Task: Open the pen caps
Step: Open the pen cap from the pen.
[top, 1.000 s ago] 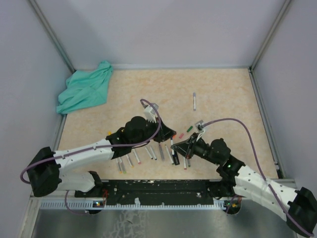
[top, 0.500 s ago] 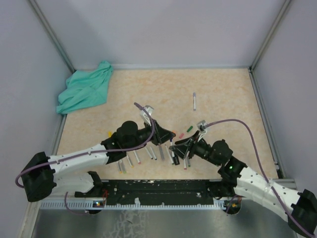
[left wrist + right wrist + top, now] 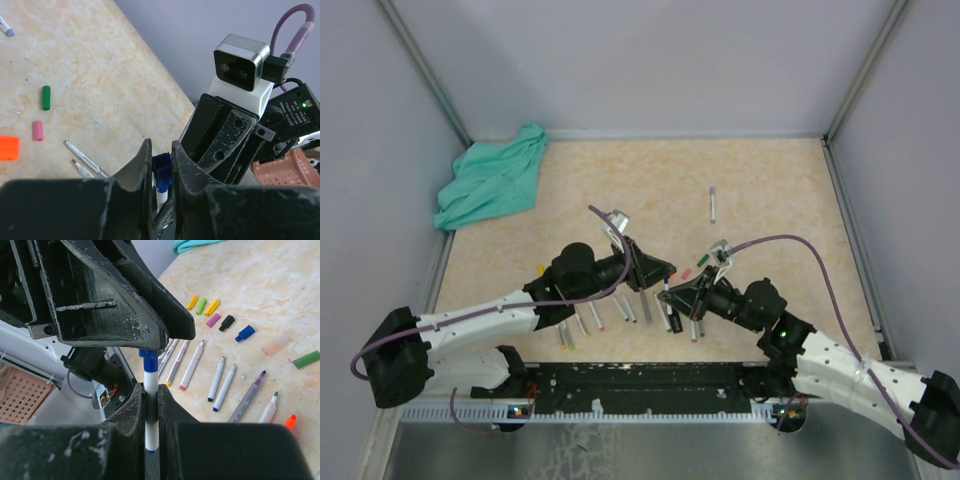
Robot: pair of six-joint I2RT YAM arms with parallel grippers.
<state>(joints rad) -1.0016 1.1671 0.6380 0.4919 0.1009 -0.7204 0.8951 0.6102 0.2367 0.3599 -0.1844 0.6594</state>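
One white pen with a blue cap is held between both grippers, above the table. My left gripper is shut on the blue cap, while my right gripper is shut on the white barrel just below it. Seen from above, the left gripper and right gripper meet tip to tip. Loose pen caps lie on the table: yellow, green, black, blue, pink and orange.
Several uncapped pens lie in a row under the arms near the front edge. A single capped pen lies farther back on the right. A teal cloth is bunched in the far left corner. Grey walls enclose the table.
The left arm's elbow has drawn back to the left while its gripper stayed near the middle. The right gripper has edged left and farther from me, up to the left gripper's tips.
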